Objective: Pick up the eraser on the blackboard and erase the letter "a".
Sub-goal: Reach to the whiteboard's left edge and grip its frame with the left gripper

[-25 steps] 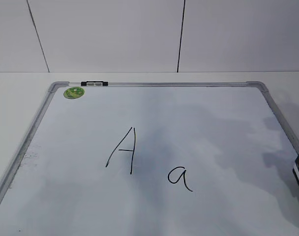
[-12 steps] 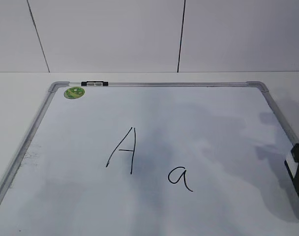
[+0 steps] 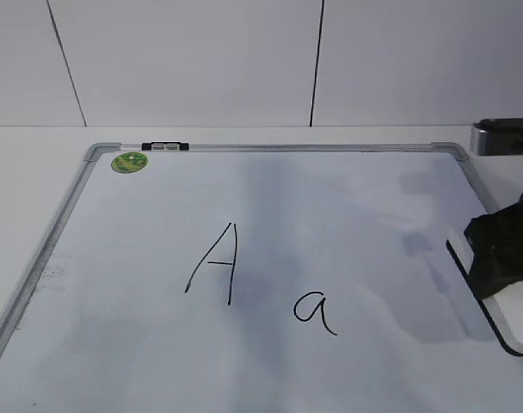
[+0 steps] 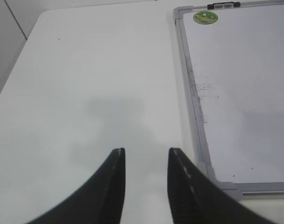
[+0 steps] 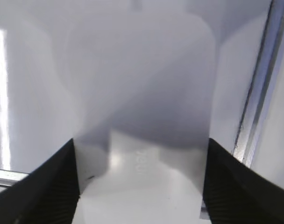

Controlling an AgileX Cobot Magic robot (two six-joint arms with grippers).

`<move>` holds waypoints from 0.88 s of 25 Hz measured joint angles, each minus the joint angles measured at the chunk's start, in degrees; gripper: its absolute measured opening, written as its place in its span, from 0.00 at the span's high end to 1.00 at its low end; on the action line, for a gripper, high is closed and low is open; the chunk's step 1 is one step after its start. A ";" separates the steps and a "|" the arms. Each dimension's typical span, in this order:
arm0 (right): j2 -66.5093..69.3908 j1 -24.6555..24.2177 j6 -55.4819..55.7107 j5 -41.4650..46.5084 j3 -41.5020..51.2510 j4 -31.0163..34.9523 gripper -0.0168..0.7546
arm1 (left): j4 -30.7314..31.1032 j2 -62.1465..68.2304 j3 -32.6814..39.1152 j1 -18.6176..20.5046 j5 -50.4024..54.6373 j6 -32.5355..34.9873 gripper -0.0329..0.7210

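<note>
The blackboard [image 3: 55, 232] is a white board in a grey frame, lying flat. The letter "a" [image 3: 315, 311] is in thin black marker at the lower middle. My right gripper [image 3: 501, 249] is shut on the eraser [image 3: 511, 323], a white block with a black underside, at the board's right edge, right of the "a". In the right wrist view the eraser [image 5: 142, 107] fills the gap between the jaws of the right gripper [image 5: 141, 186]. My left gripper [image 4: 146, 151] is open and empty over the bare table, left of the board's frame [image 4: 191, 93].
A capital "A" [image 3: 214, 262] stands left of the "a". A round green magnet [image 3: 130, 162] sits at the board's far left corner and also shows in the left wrist view [image 4: 205, 17]. A black and white clip [image 3: 165, 146] is on the far frame. A white wall stands behind the table.
My right gripper has come in from the right edge of the view, moving left and up with the eraser. The eraser now shows over the board's right side.
</note>
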 joint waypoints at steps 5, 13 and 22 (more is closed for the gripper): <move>0.23 2.27 0.42 2.26 -3.41 -0.35 0.25 | 0.00 0.00 0.00 0.00 0.00 0.00 0.65; 2.59 3.46 0.42 3.89 -5.50 -0.51 0.25 | 0.00 0.00 0.00 0.00 0.00 0.00 0.65; 8.47 7.10 0.42 4.50 -10.57 -1.76 0.25 | -3.17 0.00 0.00 0.00 0.00 0.00 0.65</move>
